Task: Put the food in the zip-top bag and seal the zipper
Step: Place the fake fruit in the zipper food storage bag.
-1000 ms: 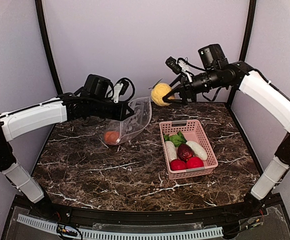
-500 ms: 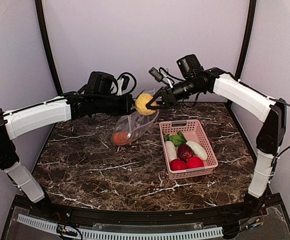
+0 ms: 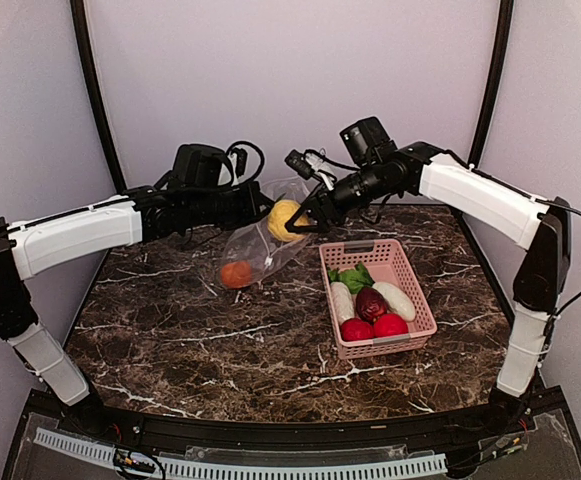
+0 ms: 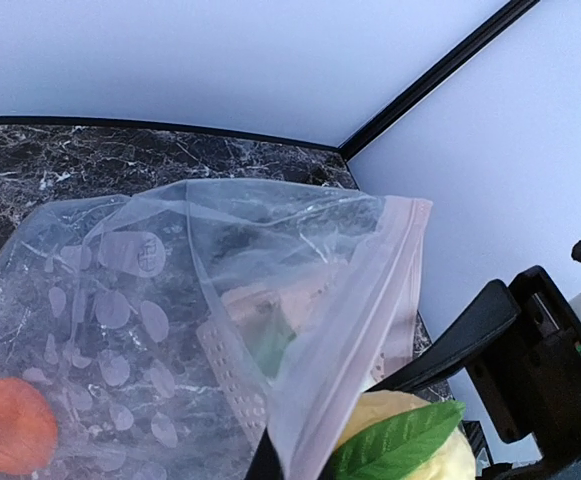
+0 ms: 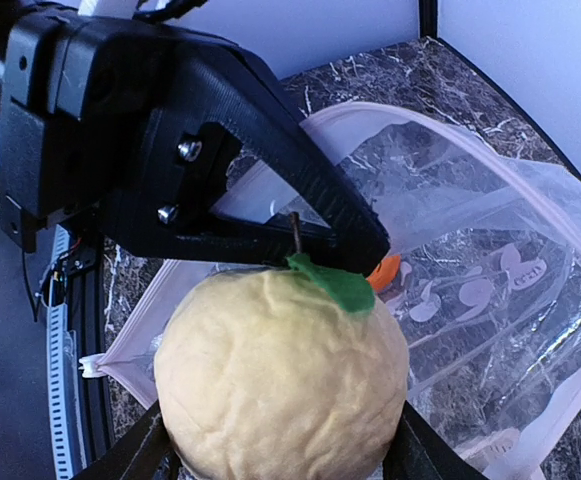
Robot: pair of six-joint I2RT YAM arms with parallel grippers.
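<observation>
The zip-top bag (image 3: 258, 248) hangs open at the back of the table, with an orange ball (image 3: 235, 273) inside it. My left gripper (image 3: 259, 211) is shut on the bag's upper mouth edge, beside the pale zipper strip (image 4: 370, 310). My right gripper (image 3: 296, 217) is shut on a yellow ball (image 3: 282, 220) with a green leaf and holds it at the bag's mouth. In the right wrist view the yellow ball (image 5: 280, 380) fills the space between my fingers, right below the left gripper (image 5: 220, 170). The orange ball also shows in the left wrist view (image 4: 10, 425).
A pink mesh basket (image 3: 360, 246) stands right of centre. It holds two white oblong pieces (image 3: 342, 300), a maroon fruit (image 3: 371, 303), two red fruits (image 3: 356, 330) and green leaves (image 3: 351, 277). Black frame posts stand at the back corners.
My right gripper has carried the yellow ball left and down, from above the basket to the bag's mouth. The left gripper has kept hold of the bag, which now hangs more upright.
</observation>
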